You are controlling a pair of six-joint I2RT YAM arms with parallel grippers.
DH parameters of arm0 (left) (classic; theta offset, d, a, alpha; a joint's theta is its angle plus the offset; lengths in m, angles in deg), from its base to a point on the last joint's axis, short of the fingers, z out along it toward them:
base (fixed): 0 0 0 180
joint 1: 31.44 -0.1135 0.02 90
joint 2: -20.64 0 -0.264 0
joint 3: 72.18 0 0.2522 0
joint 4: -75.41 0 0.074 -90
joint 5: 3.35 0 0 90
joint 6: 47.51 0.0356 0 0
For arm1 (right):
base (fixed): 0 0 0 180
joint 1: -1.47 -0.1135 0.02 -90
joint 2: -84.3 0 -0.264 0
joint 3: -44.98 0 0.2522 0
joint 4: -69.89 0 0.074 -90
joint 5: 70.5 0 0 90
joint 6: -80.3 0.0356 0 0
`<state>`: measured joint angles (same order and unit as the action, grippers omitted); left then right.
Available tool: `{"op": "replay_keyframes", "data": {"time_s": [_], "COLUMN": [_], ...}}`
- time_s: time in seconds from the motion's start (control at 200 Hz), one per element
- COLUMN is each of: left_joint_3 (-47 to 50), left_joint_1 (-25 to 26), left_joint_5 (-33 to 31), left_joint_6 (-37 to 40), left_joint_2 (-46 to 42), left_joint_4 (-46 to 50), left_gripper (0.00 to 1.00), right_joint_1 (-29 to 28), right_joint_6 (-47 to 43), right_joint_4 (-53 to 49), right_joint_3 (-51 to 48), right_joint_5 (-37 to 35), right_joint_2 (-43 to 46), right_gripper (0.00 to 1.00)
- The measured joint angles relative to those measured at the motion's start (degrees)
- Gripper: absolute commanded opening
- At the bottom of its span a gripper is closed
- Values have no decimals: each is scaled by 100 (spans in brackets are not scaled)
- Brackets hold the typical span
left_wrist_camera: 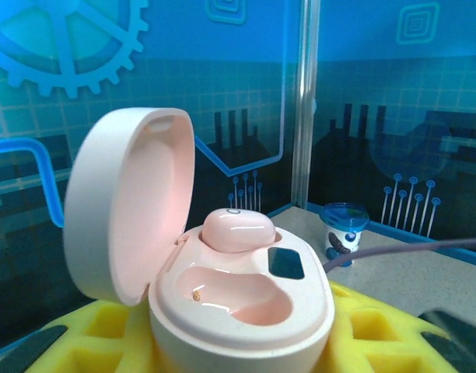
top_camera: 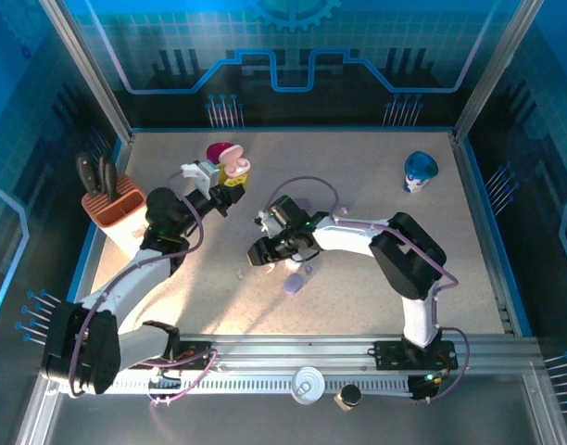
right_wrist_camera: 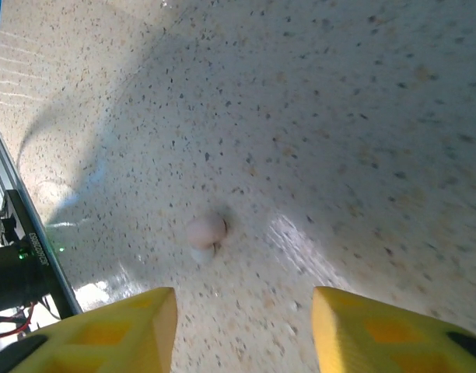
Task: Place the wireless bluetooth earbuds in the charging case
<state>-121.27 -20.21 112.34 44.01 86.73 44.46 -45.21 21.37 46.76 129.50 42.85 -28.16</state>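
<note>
My left gripper is shut on the pink oval charging case, held up with its lid open. Yellow fingers press on both sides of the case. One pink earbud sits in the far slot, and the near slot holds nothing. My right gripper hangs low over the table, jaws open with nothing between them. A second pinkish earbud lies on the speckled table just ahead of the yellow fingertips. In the top view the right gripper is at the table's centre.
A purple oval case lies just right of the right gripper. A blue-lidded cup stands at the back right, and a knife block at the left wall. The metal rail runs along the near edge.
</note>
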Motion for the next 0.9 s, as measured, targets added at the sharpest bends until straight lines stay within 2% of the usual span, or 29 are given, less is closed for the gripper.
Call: {"op": "replay_keyframes", "data": {"time_s": [0.23,0.55,0.745,0.9], "left_joint_3": [-22,-22,-22,-22], "left_joint_1": [2,2,0,0], "left_joint_5": [-160,-195,-192,-195], "left_joint_6": [4,9,11,15], "left_joint_2": [-273,-273,-267,-260], "left_joint_4": [505,715,713,715], "left_gripper": [35,36,36,36], "right_joint_1": [-155,-251,-304,-326], "right_joint_6": [221,372,472,461], "right_joint_4": [-85,-212,-264,-450], "right_joint_3": [590,975,1176,1408], "right_joint_5": [293,619,715,693], "right_joint_2": [-710,-1064,-1222,-1364], "right_gripper": [34,37,35,27]}}
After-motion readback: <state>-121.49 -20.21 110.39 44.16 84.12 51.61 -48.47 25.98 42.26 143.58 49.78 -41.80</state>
